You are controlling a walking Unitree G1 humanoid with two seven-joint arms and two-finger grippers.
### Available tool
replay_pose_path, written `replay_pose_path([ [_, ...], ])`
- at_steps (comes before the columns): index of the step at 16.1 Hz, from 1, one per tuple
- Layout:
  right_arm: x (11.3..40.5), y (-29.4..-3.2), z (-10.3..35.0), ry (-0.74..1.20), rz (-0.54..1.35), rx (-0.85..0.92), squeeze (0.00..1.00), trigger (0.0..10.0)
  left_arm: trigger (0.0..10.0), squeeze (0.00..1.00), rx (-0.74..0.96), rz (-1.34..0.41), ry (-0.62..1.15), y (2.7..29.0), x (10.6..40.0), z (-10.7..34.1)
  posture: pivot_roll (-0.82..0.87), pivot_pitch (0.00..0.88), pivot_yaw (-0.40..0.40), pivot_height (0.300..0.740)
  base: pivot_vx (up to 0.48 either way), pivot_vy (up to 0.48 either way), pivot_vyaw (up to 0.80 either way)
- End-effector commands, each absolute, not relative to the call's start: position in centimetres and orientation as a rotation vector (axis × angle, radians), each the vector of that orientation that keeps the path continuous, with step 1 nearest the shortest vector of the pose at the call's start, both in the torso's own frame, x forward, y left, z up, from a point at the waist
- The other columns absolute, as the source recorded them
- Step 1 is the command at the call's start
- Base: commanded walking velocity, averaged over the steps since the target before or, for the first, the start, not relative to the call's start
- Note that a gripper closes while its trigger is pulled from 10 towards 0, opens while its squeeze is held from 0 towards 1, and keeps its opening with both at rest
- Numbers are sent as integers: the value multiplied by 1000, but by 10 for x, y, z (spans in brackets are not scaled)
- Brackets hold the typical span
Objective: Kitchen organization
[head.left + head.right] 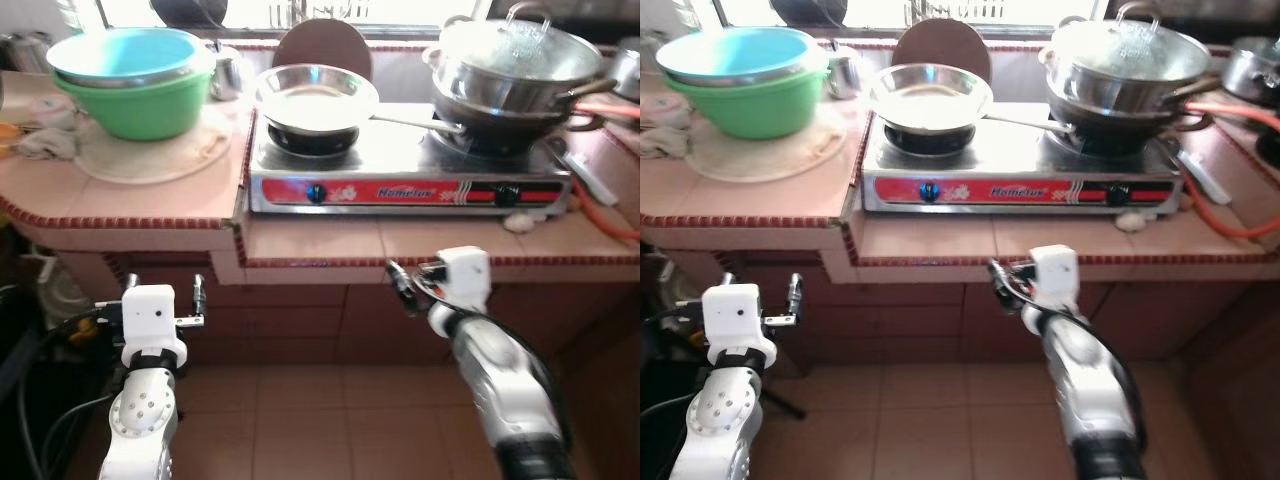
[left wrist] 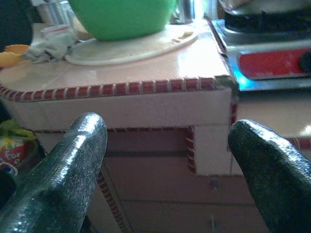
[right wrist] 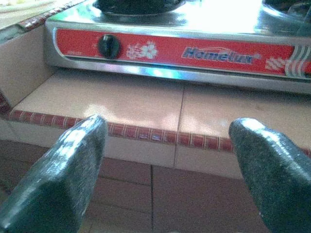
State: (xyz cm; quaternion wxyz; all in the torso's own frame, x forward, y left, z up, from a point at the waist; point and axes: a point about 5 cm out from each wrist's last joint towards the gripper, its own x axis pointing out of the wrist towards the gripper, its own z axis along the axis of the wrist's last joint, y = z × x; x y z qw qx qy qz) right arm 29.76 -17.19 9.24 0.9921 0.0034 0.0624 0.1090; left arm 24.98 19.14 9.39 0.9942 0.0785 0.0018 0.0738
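Along the tiled counter [image 1: 180, 205], from the robot's left: sitting on a round pale mat [image 1: 155, 150], a blue bowl [image 1: 125, 52] nested in a green bowl [image 1: 140, 100], with a crumpled cloth [image 1: 40, 140] just beside the mat at the counter's far left edge. Moving rightward, resting on the left burner of the red-fronted stove [image 1: 410, 190], a shallow steel pan [image 1: 315, 95] with its long handle reaching toward the right burner; beyond that, stacked on the right burner, a dark wok [image 1: 520, 110] topped by a steel pot [image 1: 515, 60]. Below the counter edge, hanging low on the left, the left gripper [image 1: 165, 295], fingers [image 2: 73, 160] spread wide and pinching nothing, facing the counter corner under the green bowl. Further right, hovering just under the stove's ledge, the right gripper [image 1: 410, 282], fingers [image 3: 68, 165] likewise spread apart and empty, looking straight at the tiled ledge below the stove's red front. Judging the step as only the approach, with no item yet chosen or touched. Doing it well likely meaning raising an arm clear of the counter lip before reaching in, keeping the fingers parted until around a rim or handle, and steering clear of the pan handle and the tall stack on the right burner, which looks ready to topple if nudged.
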Motion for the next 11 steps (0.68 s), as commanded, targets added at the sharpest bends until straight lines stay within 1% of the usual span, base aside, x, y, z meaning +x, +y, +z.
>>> replay_pose_path([
  [1, 286, -184, 90, 141, 199, 6, 0, 10000, 10000, 0, 165, 97, 30, 186, 253, 89, -116, 46, 36, 740, 0, 0, 0],
  [3, 266, -192, 85, 149, 194, -8, 0, 10000, 10000, 0, 170, 56, 33, 183, 258, 89, -143, 66, 55, 740, 0, 0, 0],
  [6, 246, -203, 77, 176, 150, -27, 0, 10000, 10000, 0, 160, 20, 30, 181, 262, 92, -171, 103, 76, 740, 0, 0, 0],
  [7, 243, -203, 76, 182, 143, -23, 0, 10000, 10000, 0, 166, 28, 21, 182, 262, 93, -174, 108, 78, 740, 0, 0, 0],
  [9, 244, -195, 80, 167, 153, -28, 0, 10000, 10000, 0, 183, 34, 26, 184, 261, 92, -179, 121, 77, 740, 0, 0, 0],
  [10, 251, -190, 83, 155, 163, -23, 0, 10000, 10000, 0, 184, 31, 25, 181, 261, 90, -173, 112, 50, 740, 0, 0, 0],
  [11, 253, -188, 83, 152, 170, -28, 0, 10000, 10000, 0, 190, 23, 23, 180, 262, 89, -173, 112, 50, 740, 0, 0, 0],
])
